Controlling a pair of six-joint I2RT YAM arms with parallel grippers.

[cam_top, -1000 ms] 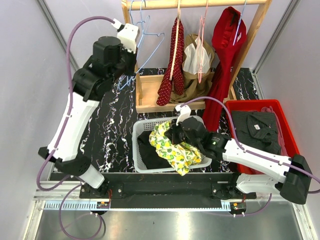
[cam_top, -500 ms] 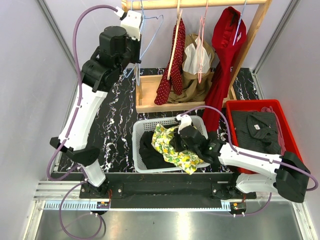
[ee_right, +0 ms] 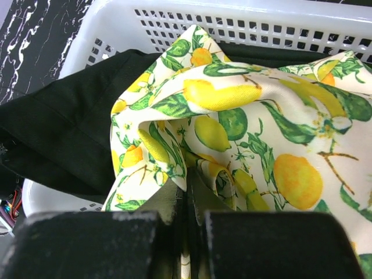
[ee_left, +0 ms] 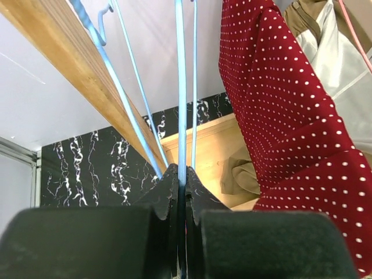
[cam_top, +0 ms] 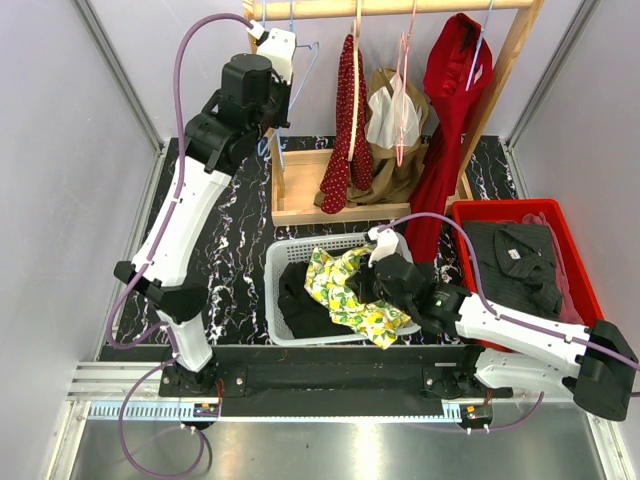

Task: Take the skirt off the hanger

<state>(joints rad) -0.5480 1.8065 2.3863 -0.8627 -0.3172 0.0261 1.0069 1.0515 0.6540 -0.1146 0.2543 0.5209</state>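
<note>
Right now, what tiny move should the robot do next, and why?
Probably open the right gripper and let go. The lemon-print skirt is off the blue hanger, which the left gripper holds bare near the wooden rail. The skirt already rests in the white basket on a black garment, with that gripper shut on a fold.

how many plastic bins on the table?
2: white perforated plastic basket front centre; red plastic crate far right. None appears hidden.
</note>
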